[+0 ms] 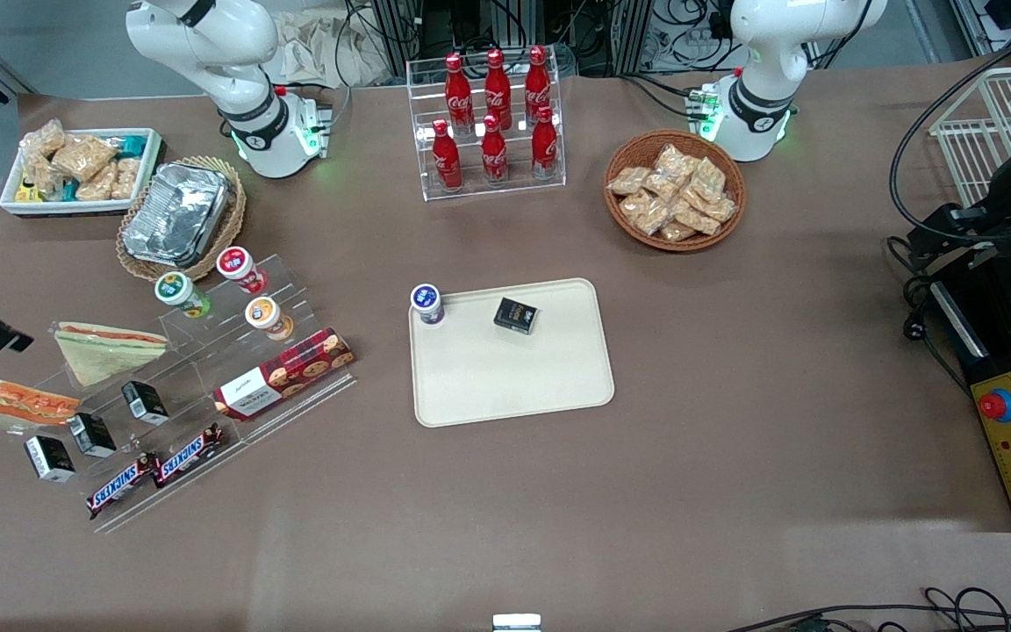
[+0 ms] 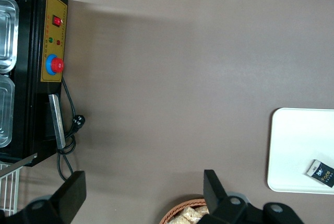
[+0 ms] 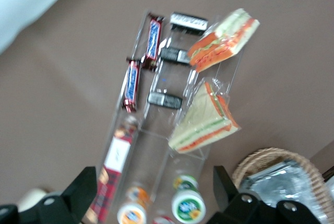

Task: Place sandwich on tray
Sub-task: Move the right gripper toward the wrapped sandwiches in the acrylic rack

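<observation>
Table: I see a brown tabletop (image 1: 734, 395), cables at its edges.
Gripper: my gripper (image 3: 155, 195) hangs spread wide above the clear rack (image 1: 198, 386), holding nothing.
Sandwich: sandwich (image 1: 25, 405) on that rack.
Tray: tray (image 1: 514, 377) well apart, mid-table.

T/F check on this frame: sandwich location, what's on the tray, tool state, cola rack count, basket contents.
1. The sandwich already lies on the tray. False: it sits at the clear stepped display stand toward the working arm's end of the table.
2. A small black box and a purple-lidded cup are on the tray. True.
3. The tool is shut on the sandwich. False: it is open, above the stand, holding nothing.
4. The clear rack holds six red cola bottles. True.
5. The round wicker basket near the parked arm holds foil. False: it holds snack packets.
</observation>
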`<state>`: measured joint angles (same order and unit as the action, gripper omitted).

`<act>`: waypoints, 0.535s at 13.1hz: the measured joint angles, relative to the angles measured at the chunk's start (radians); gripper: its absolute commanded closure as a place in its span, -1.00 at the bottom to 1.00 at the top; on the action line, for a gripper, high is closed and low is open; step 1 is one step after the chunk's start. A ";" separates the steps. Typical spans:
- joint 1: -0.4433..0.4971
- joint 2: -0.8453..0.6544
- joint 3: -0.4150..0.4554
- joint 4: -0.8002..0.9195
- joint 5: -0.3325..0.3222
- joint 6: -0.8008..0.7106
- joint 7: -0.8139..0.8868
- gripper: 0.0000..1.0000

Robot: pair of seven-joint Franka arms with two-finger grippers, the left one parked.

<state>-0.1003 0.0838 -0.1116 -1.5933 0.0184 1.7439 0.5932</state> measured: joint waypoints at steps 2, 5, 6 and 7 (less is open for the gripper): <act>-0.001 0.033 -0.035 0.015 0.000 0.051 0.139 -0.98; -0.004 0.093 -0.092 0.037 0.000 0.140 0.390 -0.98; -0.005 0.116 -0.112 0.040 0.000 0.165 0.475 -0.98; -0.006 0.140 -0.131 0.042 0.000 0.183 0.549 -0.98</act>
<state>-0.1059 0.2238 -0.2423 -1.5508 0.0184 1.9272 1.1423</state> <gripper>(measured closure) 0.009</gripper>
